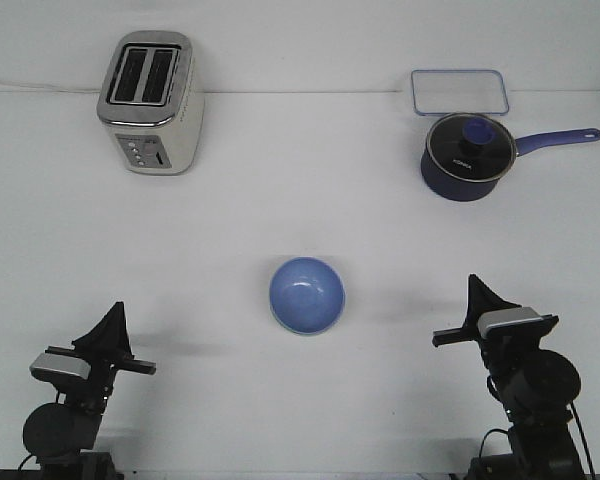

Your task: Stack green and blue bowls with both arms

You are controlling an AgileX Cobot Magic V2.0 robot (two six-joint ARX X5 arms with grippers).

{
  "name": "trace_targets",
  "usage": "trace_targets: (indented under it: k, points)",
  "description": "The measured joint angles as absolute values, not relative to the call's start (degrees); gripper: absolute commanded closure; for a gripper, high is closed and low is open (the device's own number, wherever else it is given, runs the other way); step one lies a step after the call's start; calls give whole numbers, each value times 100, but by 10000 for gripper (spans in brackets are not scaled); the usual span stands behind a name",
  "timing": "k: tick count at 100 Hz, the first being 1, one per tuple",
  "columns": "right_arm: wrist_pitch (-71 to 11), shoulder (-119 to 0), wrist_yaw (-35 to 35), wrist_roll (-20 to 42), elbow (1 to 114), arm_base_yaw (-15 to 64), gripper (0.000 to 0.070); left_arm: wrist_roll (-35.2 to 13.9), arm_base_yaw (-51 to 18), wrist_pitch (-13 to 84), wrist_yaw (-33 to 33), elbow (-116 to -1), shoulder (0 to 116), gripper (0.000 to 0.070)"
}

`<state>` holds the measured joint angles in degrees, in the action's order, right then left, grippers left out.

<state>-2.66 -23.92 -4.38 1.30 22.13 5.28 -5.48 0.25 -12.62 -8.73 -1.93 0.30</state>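
Blue bowl (307, 293) sits upright mid-desk (300, 200), between the two arms. A thin pale green edge shows under its lower rim, so the green bowl (302, 331) is nested beneath, nearly all hidden. Left gripper (111, 325) and right gripper (477, 293) both well apart from the bowls, holding nothing; both jaws shut. Toaster (150, 102) far left, lidded saucepan (467, 155) and clear container (459, 91) far right.

small white lettering sits on the saucepan's glass lid (467, 140), too tiny to read.
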Motion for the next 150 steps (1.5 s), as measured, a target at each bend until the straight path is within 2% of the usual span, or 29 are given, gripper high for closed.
trace_targets:
  k: [62, 97, 120, 132, 150]
  points:
    - [-314, -34, -434, 130, 773, 375, 700, -550, 25, -1260, -873, -193, 30, 689]
    - [25, -8, -419, 130, 436, 327, 700, -548, 25, -1262, -873, -193, 30, 689]
    - [169, -8, -30, 130, 294, 327, 700, -550, 25, -1264, -873, -193, 30, 689]
    - [604, -8, -12, 132, 110, 327, 700, -550, 25, -1262, -873, -193, 30, 689]
    - [648, -8, -5, 132, 84, 327, 700, -550, 25, -1262, -873, -193, 30, 689]
